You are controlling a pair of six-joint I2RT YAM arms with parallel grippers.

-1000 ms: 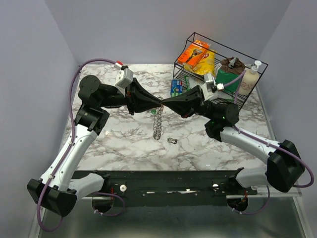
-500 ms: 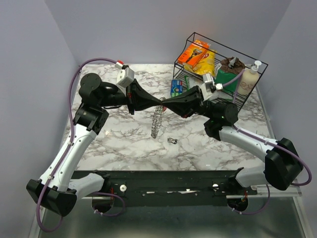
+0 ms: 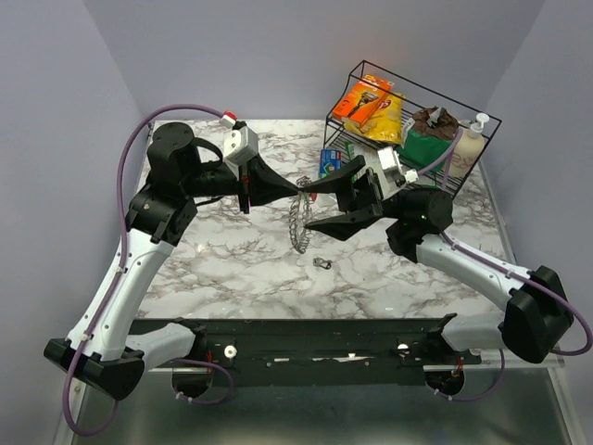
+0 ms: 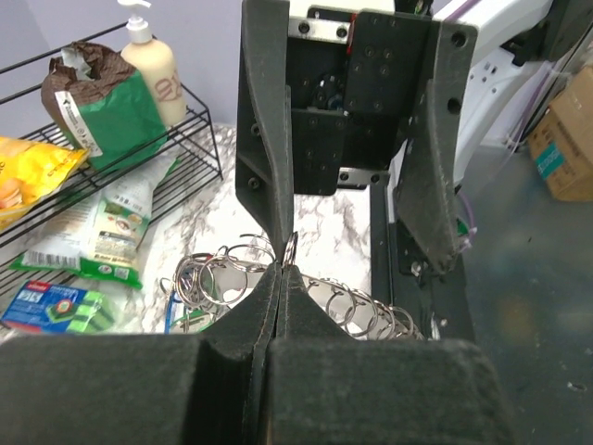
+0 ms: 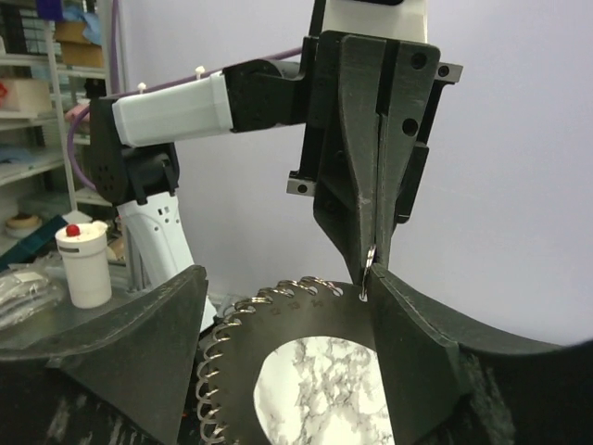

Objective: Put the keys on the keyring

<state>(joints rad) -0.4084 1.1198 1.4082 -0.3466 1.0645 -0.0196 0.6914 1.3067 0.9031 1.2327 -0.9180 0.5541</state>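
A: Marble table (image 3: 232, 264) underneath. How is the left end effector (image 3: 298, 189)?
B: Clamped on the keyring (image 3: 296, 232), which hangs above the table. The right end effector (image 3: 309, 211) gapes wide, straddling the ring; one loose key (image 3: 322, 264) lies below.

My left gripper (image 4: 281, 269) covers the near part of the keyring (image 4: 361, 311). From my right wrist its lower arc runs off the frame. The metal piece (image 3: 321, 264) on the table (image 3: 232, 264) is too small to identify.
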